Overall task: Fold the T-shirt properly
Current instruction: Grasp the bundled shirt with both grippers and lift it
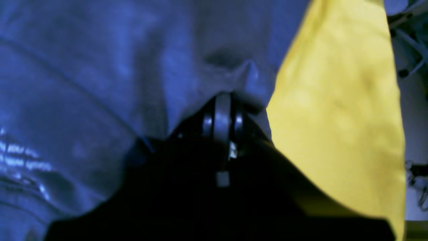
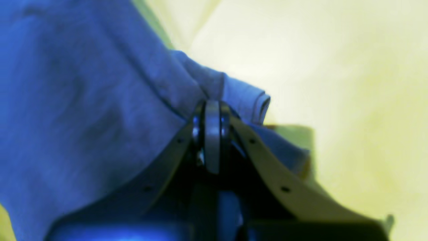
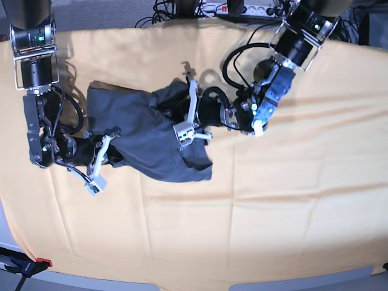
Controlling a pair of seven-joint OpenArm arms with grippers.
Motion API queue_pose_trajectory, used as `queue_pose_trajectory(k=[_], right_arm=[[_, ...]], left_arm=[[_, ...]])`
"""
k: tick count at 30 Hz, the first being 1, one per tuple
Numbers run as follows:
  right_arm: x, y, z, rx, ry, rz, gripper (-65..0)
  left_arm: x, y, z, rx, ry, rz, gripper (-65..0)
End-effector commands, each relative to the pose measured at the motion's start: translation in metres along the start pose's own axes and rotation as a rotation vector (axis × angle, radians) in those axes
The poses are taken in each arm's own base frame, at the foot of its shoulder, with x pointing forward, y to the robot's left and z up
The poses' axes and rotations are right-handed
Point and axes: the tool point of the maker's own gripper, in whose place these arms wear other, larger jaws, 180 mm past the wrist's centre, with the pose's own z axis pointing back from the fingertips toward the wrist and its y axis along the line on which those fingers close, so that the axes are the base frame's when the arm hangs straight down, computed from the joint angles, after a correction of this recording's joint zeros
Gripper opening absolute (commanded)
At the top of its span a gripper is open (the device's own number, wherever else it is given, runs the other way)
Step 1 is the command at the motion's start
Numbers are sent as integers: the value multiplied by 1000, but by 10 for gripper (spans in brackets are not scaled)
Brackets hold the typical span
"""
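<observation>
The slate blue-grey T-shirt (image 3: pixel 145 133) is held up, bunched, over the yellow-orange table cloth (image 3: pixel 273 200), left of the middle. My left gripper (image 3: pixel 182 116) is shut on a pinch of the shirt near its right part. In the left wrist view the closed fingers (image 1: pixel 223 103) bite a raised fold of blue fabric (image 1: pixel 100 83). My right gripper (image 3: pixel 114 154) is shut on the shirt's lower left edge. In the right wrist view its fingers (image 2: pixel 212 110) clamp a folded hem of blue fabric (image 2: pixel 83 100), lifted off the cloth.
The table cloth (image 1: pixel 341 110) covers the whole table and also shows in the right wrist view (image 2: pixel 334 83). Cables and a power strip (image 3: pixel 242 7) lie beyond the far edge. A red and black clamp (image 3: pixel 27 265) sits at the near left corner.
</observation>
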Motion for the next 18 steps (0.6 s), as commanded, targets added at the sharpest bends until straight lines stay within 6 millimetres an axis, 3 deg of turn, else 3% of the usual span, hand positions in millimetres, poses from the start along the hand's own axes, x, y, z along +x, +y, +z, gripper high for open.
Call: queue_pose_trajectory(k=[1,5,9,14,18], right_arm=[[-7,0,4,3,31,13,-650],[-32,18,-1,31,71,13,-650],[-54,50,1,85,96,24,-650],[-56,83,17,122,17,5,-650],[-57,104,32,120,-36,-19,-650]], left_arm=[[-50,57,20,224,272,-51,-650],[-31,98,30,324,255,-101,-650],[6,126,41,409,209,-253,-650],[59,148,55,460,131,-332,-650],[89,159,66,494,104,-375,-650]])
